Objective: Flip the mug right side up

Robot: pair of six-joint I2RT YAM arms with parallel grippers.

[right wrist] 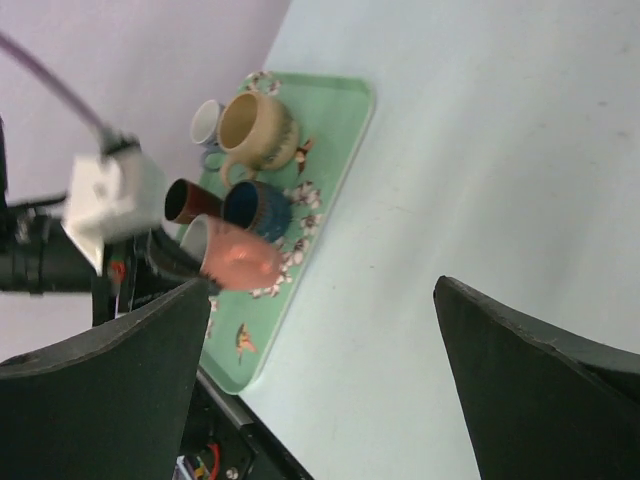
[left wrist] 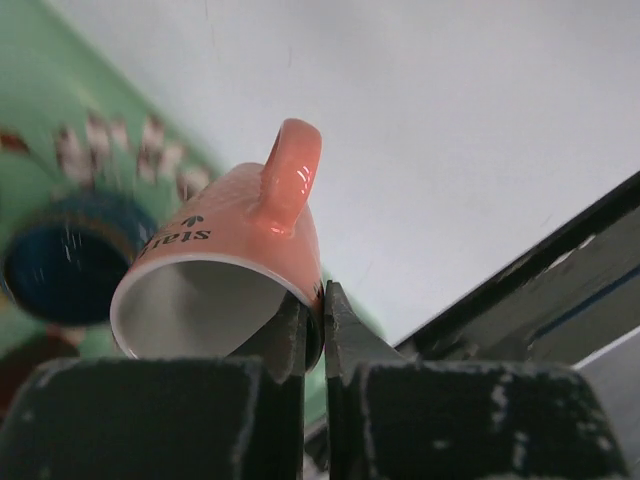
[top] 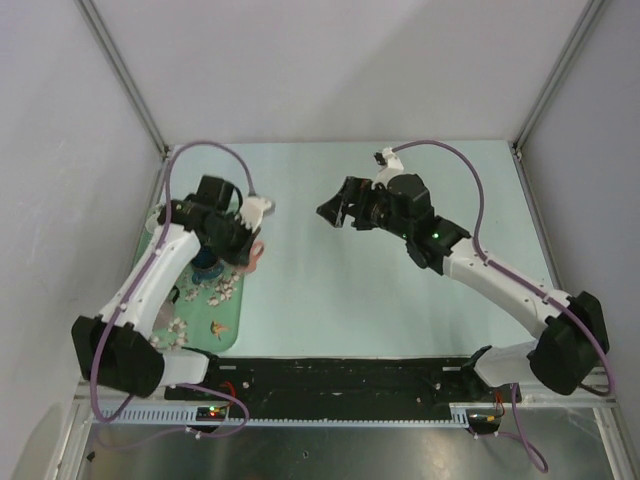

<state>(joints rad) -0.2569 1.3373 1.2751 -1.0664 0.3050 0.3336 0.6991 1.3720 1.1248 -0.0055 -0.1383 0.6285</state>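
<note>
A green plastic tray (right wrist: 350,110) lies along the counter's (right wrist: 480,150) left edge. At its far end sits a rounded tan ceramic mug (right wrist: 255,130), with a small grey-blue mug (right wrist: 207,122) to its left and a dark blue mug (right wrist: 258,208) nearer. A salmon-pink ceramic mug (left wrist: 230,240) hangs over the tray in the left gripper (left wrist: 315,320).

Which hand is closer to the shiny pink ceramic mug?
Left. The left hand pinches the rim of the pink mug above the green tray; the right hand hangs open over the table, well away.

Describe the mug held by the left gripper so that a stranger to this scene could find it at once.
A green tray lies at the left edge of the table. Above it the left gripper pinches the rim of one tilted mug. It alone is salmon-pink with a white inside, unlike the dark blue mug beside it.
</note>
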